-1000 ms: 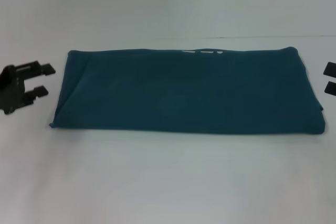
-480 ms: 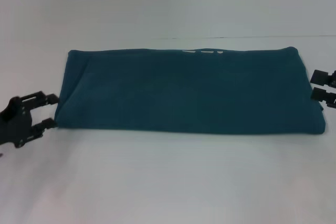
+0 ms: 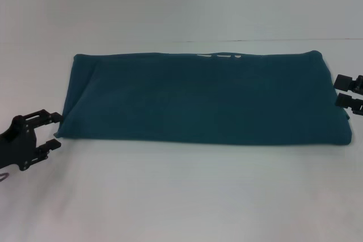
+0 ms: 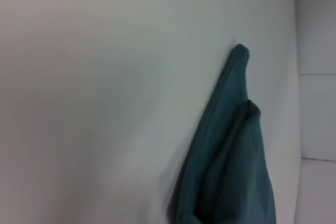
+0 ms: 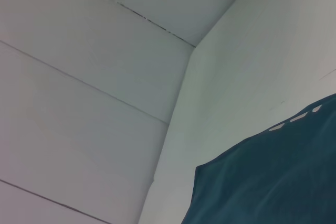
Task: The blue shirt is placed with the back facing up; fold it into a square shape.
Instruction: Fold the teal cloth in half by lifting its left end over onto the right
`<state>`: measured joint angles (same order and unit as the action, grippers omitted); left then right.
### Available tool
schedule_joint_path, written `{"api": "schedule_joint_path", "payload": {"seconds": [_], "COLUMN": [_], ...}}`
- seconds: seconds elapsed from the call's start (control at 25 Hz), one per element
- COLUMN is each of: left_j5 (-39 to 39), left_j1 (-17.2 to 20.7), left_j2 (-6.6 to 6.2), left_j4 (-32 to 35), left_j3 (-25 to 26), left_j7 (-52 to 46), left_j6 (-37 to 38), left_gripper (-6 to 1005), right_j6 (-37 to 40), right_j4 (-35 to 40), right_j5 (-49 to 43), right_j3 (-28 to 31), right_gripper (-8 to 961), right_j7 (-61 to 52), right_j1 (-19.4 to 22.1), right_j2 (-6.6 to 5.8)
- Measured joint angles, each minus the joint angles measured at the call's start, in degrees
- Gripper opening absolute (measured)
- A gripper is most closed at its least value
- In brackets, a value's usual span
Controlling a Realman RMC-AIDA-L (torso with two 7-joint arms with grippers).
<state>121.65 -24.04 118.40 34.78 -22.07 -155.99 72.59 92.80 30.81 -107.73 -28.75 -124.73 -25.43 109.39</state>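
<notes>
The blue shirt (image 3: 198,97) lies folded into a long teal band across the white table, with bits of cream lettering peeking out at its far edge. Its layered corner shows in the left wrist view (image 4: 231,171), and its far edge with cream marks in the right wrist view (image 5: 273,177). My left gripper (image 3: 55,130) is open at the shirt's near-left corner, one finger level with the cloth edge and one below it. Beside the shirt's right end my right gripper (image 3: 339,90) stands open, its fingers pointing at the cloth.
The white table (image 3: 181,196) stretches out in front of the shirt and behind it. A pale panelled wall (image 5: 79,77) rises behind the table.
My left gripper has come down from beside the shirt's left end to its near-left corner. My right gripper has moved in toward the shirt's right end.
</notes>
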Motion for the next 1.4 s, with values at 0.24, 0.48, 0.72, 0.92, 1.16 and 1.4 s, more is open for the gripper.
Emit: {"api": "schedule_joint_path", "payload": {"seconds": [0.24, 0.48, 0.72, 0.92, 1.16, 1.4], "left_j5": [-0.04, -0.05, -0.14, -0.05, 0.00, 0.00], "left_j1": [-0.12, -0.23, -1.06, -1.91, -2.81, -3.59], "left_j2": [0.08, 0.28, 0.55, 0.69, 0.69, 0.94], "left_j4": [-0.88, -1.43, -2.53, -2.93, -3.98, -4.72], "left_j3": [-0.03, -0.30, -0.34, -0.34, -0.43, -0.46], "left_j7": [-0.91, -1.27, -0.82, -0.71, -0.37, -0.03], "left_j6": [-2.34, -3.74, -5.22, -6.01, -6.85, -8.01], "left_gripper": [662, 662, 663, 663, 663, 663], "right_j6": [-0.52, -1.39, -1.69, -1.69, -1.60, -1.40], "right_j4": [-0.48, -0.93, -1.92, -2.07, -2.18, -2.34], "right_j5": [0.03, 0.07, 0.08, 0.07, 0.07, 0.06], "right_j3": [0.14, 0.26, 0.34, 0.34, 0.44, 0.54], "right_gripper": [896, 896, 896, 896, 896, 895], "right_j7": [0.55, 0.91, 1.79, 1.88, 1.95, 1.96], "right_j1": [0.24, 0.57, 0.62, 0.78, 1.13, 1.39], "right_j2": [0.00, 0.18, 0.17, 0.14, 0.12, 0.12]}}
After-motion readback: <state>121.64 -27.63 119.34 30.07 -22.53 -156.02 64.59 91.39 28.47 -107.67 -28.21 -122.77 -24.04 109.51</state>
